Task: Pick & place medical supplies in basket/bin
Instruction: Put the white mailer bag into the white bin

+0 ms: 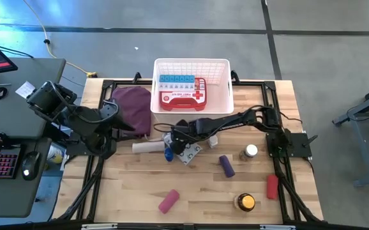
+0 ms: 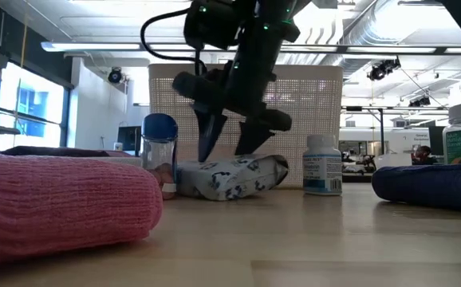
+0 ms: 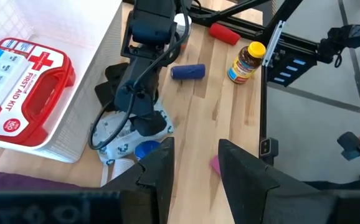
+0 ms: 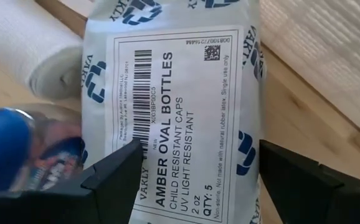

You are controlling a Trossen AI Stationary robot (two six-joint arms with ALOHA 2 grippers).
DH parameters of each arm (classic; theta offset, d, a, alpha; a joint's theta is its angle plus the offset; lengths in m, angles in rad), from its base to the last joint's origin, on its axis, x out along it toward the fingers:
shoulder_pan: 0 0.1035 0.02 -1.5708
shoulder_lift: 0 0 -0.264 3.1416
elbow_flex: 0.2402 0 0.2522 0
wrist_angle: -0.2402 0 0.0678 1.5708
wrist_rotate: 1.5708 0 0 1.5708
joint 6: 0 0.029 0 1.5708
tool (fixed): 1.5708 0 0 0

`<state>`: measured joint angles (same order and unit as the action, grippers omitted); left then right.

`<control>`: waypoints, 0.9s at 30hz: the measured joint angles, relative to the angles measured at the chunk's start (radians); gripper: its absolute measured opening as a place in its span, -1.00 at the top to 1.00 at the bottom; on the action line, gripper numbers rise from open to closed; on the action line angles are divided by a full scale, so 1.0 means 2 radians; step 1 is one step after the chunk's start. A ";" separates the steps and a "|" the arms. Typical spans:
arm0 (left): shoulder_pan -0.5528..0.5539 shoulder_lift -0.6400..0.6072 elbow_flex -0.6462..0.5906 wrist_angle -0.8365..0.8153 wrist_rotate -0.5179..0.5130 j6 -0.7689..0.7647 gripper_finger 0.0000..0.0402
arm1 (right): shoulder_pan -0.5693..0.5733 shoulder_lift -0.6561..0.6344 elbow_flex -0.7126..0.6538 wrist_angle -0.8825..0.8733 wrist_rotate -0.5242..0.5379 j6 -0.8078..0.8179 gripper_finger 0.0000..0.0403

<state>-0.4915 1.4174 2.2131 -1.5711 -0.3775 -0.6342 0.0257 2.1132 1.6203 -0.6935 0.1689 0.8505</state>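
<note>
My right claw (image 1: 183,142) hangs spread wide just above the grey-white printed plastic packet (image 1: 189,152), one dark finger on each side of it, holding nothing yet. The packet lies flat on the wooden table right beneath me. Its long axis runs across my finger gap, so I straddle its narrow width, and its label faces up.

Just beside my fingers stands a small clear bottle with a blue cap (image 2: 159,151); next to that lies a white cloth roll (image 1: 147,147).

Beyond the packet sits the white slotted plastic basket (image 1: 226,86), already holding a red first-aid case with a red cross (image 1: 183,97) and a blue-white box (image 1: 176,80).

Left outside by my count: a purple roll (image 1: 226,166), pink roll (image 1: 168,200), red roll (image 1: 272,186), white-capped bottle (image 1: 251,152) and amber jar (image 1: 245,202). I judge the job under halfway.

My left claw (image 1: 117,110), fingers parted and empty, waits well off to the side over a maroon fabric pouch (image 1: 133,105).
</note>
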 joint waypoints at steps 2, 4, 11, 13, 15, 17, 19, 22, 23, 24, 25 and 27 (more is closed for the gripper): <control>0.000 0.000 0.000 0.000 0.000 0.000 0.20 | 0.000 0.001 0.000 0.017 -0.001 -0.009 -0.48; 0.000 0.000 0.000 0.000 0.000 0.000 0.20 | 0.000 0.001 0.000 0.027 -0.001 -0.011 -0.48; 0.000 0.000 0.000 0.000 0.000 -0.001 0.20 | -0.001 0.012 0.000 0.043 -0.031 -0.010 -0.39; 0.000 0.000 0.000 0.000 0.000 -0.003 0.20 | 0.003 0.018 0.001 0.048 -0.039 -0.010 -0.28; 0.000 0.000 0.000 0.000 0.000 -0.004 0.20 | 0.006 0.020 0.002 0.057 -0.050 -0.010 -0.16; 0.000 0.000 0.000 0.000 0.000 -0.004 0.20 | 0.010 0.023 0.002 0.066 -0.053 -0.010 -0.05; 0.000 0.001 0.000 0.000 0.000 -0.004 0.20 | 0.013 0.024 0.002 0.070 -0.052 -0.007 0.06; 0.000 0.001 0.000 0.000 0.000 -0.003 0.20 | 0.015 0.025 0.002 0.074 -0.050 -0.007 0.18; 0.000 0.001 0.000 0.000 0.000 -0.003 0.20 | 0.015 0.025 0.002 0.075 -0.052 -0.009 0.23; 0.000 0.001 0.000 0.000 0.000 -0.003 0.20 | 0.015 0.025 0.002 0.075 -0.054 -0.010 0.28; 0.000 0.001 0.000 0.000 0.000 -0.002 0.20 | 0.014 0.025 0.001 0.075 -0.054 -0.011 0.34; 0.000 0.001 0.000 0.000 0.000 -0.001 0.20 | 0.015 0.025 0.001 0.077 -0.056 -0.016 0.49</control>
<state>-0.4915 1.4185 2.2128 -1.5711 -0.3775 -0.6365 0.0566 2.1632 1.6223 -0.5397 0.0567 0.8186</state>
